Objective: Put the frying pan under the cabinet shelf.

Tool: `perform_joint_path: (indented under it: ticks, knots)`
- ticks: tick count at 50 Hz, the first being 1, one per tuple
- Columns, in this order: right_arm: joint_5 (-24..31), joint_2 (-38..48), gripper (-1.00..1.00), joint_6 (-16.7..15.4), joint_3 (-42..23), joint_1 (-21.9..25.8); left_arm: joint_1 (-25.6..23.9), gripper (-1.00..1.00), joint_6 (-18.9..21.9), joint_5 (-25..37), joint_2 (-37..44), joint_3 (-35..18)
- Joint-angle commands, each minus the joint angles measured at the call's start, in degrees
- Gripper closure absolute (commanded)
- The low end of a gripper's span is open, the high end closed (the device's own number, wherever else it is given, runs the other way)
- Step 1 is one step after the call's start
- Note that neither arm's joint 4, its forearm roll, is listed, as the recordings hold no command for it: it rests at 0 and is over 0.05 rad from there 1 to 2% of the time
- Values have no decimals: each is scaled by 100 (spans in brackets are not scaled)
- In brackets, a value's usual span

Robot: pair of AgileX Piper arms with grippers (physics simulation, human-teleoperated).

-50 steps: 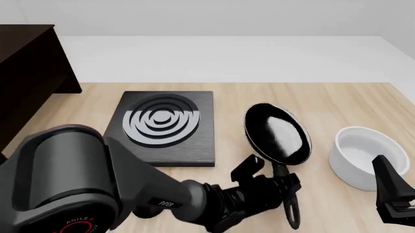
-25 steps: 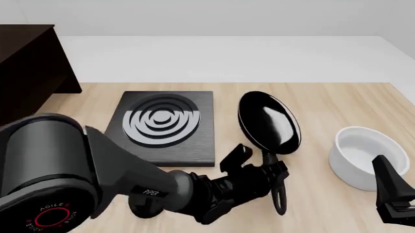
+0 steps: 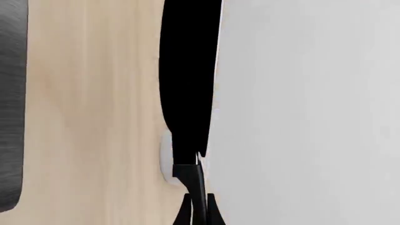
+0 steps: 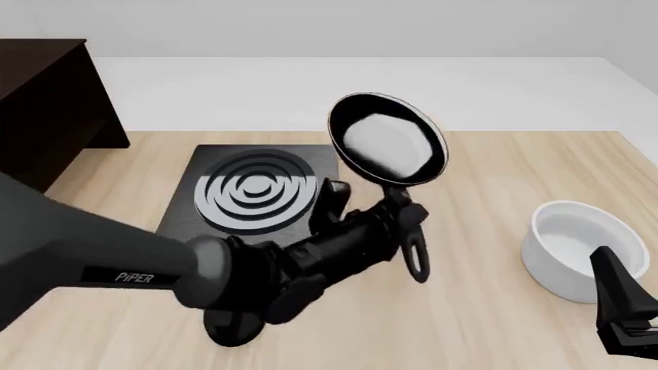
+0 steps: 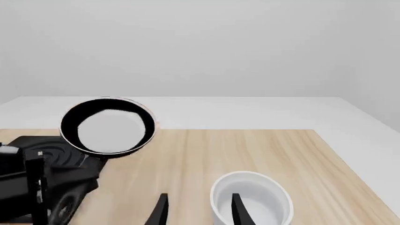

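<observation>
Frying pan (image 4: pixel 387 148): black rim, pale grey inner surface, held up off the desk (image 4: pixel 494 254) and tipped so its inside faces the front camera; pan body sits above the far right corner of the stove plate (image 4: pixel 257 202), seen against the white ground behind the desk. Long thin handle runs down to a loop end near the left gripper (image 4: pixel 399 212). In the left wrist view the pan (image 3: pixel 187 79) appears edge-on, handle passing between the jaws.

Left gripper: jaws closed on the pan handle close to the pan body; arm reaches in from the lower left across the stove plate.

Right gripper (image 5: pixel 196 211): jaws parted, holding nothing, poised just beside the white bowl (image 4: pixel 575 248) at the desk's right side.

Cabinet shelf (image 4: pixel 46 108): dark brown box at the far left of the desk, well apart from the pan.

Stove plate: flat black square with grey rings, lying left of centre.

White bowl: upright on the desk.
</observation>
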Motion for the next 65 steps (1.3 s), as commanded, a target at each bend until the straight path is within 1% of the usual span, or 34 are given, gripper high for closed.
perform_joint_path:
  ticks: [1, 5, 6, 8, 9, 13, 20, 21, 22, 23, 24, 25, 26, 27, 28, 29, 30, 31, 32, 33, 35, 36, 38, 39, 40, 41, 44, 48, 49, 53, 54, 56, 57, 65]
  knots:
    - [0, 0, -100, 0, 0, 0, 514, 100, -697, -511, -719, 291]
    - [0, 0, -100, 0, 0, 0, 807, 100, -698, -419, -954, 309]
    - [0, 0, -100, 0, 0, 0, 852, 100, -869, -563, -932, 339]
    - [0, 0, -100, 0, 0, 0, 1044, 100, -843, -526, -1091, 345]
    - [0, 0, -100, 0, 0, 0, 1231, 100, -1048, -607, -1029, 444]
    - [0, 0, -100, 0, 0, 0, 1248, 100, -1179, -754, -1132, 463]
    - [0, 0, -100, 0, 0, 0, 1807, 100, -1217, -475, -1577, 593]
    - [0, 0, -100, 0, 0, 0, 1726, 100, -1372, -645, -1515, 593]
    - [0, 0, -100, 0, 0, 0, 1851, 100, -1335, -553, -1618, 633]
    - [0, 0, -100, 0, 0, 0, 1876, 100, -1523, -780, -1563, 698]
    - [0, 0, -100, 0, 0, 0, 1876, 100, -1523, -783, -1562, 700]
    - [0, 0, -100, 0, 0, 0, 2011, 100, -1450, -632, -1654, 735]
    - [0, 0, -100, 0, 0, 0, 2073, 100, -1607, -785, -1609, 793]
    - [0, 0, -100, 0, 0, 0, 2294, 100, -1672, -780, -1635, 875]
    - [0, 0, -100, 0, 0, 0, 2294, 100, -1672, -780, -1636, 876]
    - [0, 0, -100, 0, 0, 0, 2602, 100, -1576, -612, -1790, 975]
    - [0, 0, -100, 0, 0, 0, 2577, 100, -1813, -797, -1650, 1034]
    - [0, 0, -100, 0, 0, 0, 2964, 100, -1553, -372, -1936, 1189]
    - [0, 0, -100, 0, 0, 0, 2849, 100, -1744, -556, -1815, 1167]
    - [0, 0, -100, 0, 0, 0, 2988, 100, -1628, -293, -2012, 1212]
    - [0, 0, -100, 0, 0, 0, 2969, 100, -1748, -431, -2020, 1235]
    - [0, 0, -100, 0, 0, 0, 3058, 100, -1603, -212, -2224, 1258]
    - [0, 0, -100, 0, 0, 0, 2961, 100, -1746, -397, -2155, 1287]
    - [0, 0, -100, 0, 0, 0, 2979, 100, -1519, -129, -2281, 1275]
    - [0, 0, -100, 0, 0, 0, 2961, 100, -1658, -363, -2248, 1396]
    - [0, 0, -100, 0, 0, 0, 3138, 100, -1642, -230, -2395, 1512]
    - [0, 0, -100, 0, 0, 0, 3132, 100, -1746, -409, -2412, 1566]
    - [0, 0, -100, 0, 0, 0, 3321, 100, -1827, -194, -2665, 1738]
    - [0, 0, -100, 0, 0, 0, 3180, 100, -1698, 135, -2734, 1584]
    - [0, 0, -100, 0, 0, 0, 3332, 100, -1852, 370, -3001, 1765]
    - [0, 0, -100, 0, 0, 0, 3291, 100, -1600, 1049, -3139, 1602]
    - [0, 0, -100, 0, 0, 0, 3275, 100, -1742, 978, -3107, 1679]
    - [0, 0, -100, 0, 0, 0, 3267, 100, -1603, 1300, -3200, 1588]
    - [0, 0, -100, 0, 0, 0, 3389, 100, -1590, 2024, -3587, 1544]
